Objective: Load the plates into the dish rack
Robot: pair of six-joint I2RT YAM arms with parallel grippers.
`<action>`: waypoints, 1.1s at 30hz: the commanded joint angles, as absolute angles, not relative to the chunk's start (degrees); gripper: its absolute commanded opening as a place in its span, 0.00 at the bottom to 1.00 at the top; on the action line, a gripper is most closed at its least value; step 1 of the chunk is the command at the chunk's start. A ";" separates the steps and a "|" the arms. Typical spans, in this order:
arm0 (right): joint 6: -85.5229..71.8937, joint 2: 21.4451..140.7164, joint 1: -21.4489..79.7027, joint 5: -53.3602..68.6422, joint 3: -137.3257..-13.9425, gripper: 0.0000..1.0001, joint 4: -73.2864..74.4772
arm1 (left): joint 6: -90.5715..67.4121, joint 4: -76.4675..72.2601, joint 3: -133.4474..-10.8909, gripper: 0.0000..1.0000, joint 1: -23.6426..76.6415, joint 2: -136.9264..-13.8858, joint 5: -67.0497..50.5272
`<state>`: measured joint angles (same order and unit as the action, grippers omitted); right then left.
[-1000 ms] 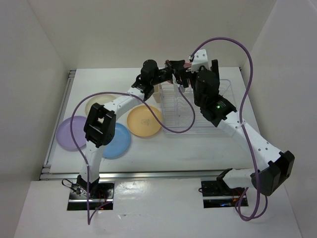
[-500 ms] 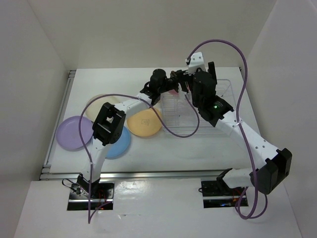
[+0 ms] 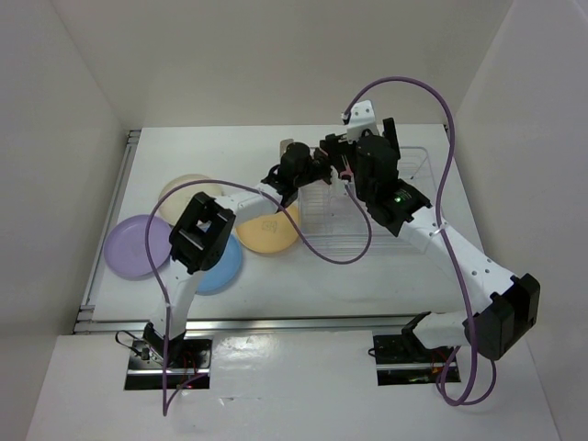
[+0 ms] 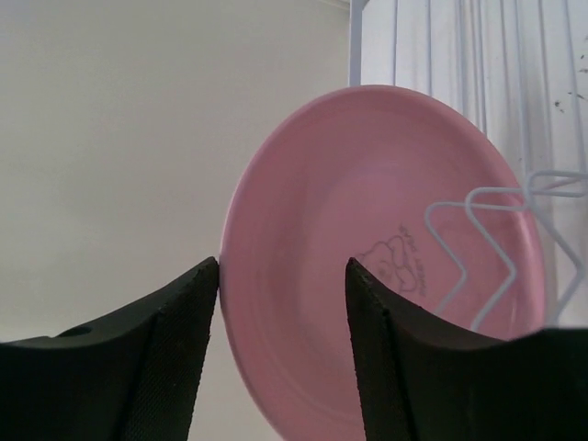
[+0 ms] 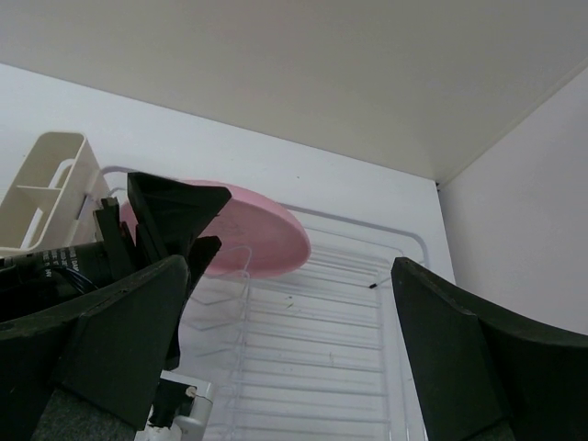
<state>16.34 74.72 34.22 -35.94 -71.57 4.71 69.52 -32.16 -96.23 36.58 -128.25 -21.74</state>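
The pink plate [image 4: 367,230] stands tilted among the wires of the dish rack [image 4: 496,211], at its left end. My left gripper [image 4: 283,266] is open, its fingertips either side of the plate's upper rim and apart from it. From above only a sliver of pink plate [image 3: 344,173] shows between the left gripper [image 3: 322,170] and the right gripper [image 3: 354,156]. The right gripper [image 5: 289,340] hangs open and empty over the dish rack [image 5: 367,349], looking down on the pink plate [image 5: 262,243]. Cream [image 3: 186,191], lavender [image 3: 133,246], blue [image 3: 223,266] and orange-yellow [image 3: 266,230] plates lie flat on the table.
A beige cutlery holder [image 5: 46,188] sits at the rack's left end, close to the left gripper's fingers [image 5: 175,216]. Both arms crowd the rack's back left corner [image 3: 308,161]. White walls close in the table on three sides.
The left arm brought the pink plate down into the rack, then its gripper opened and let go. The right gripper shifted slightly left.
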 commanded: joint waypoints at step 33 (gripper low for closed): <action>22.85 78.74 33.66 -39.81 -77.52 1.00 -2.55 | 13.18 3.85 -80.33 0.75 14.77 -97.47 -10.08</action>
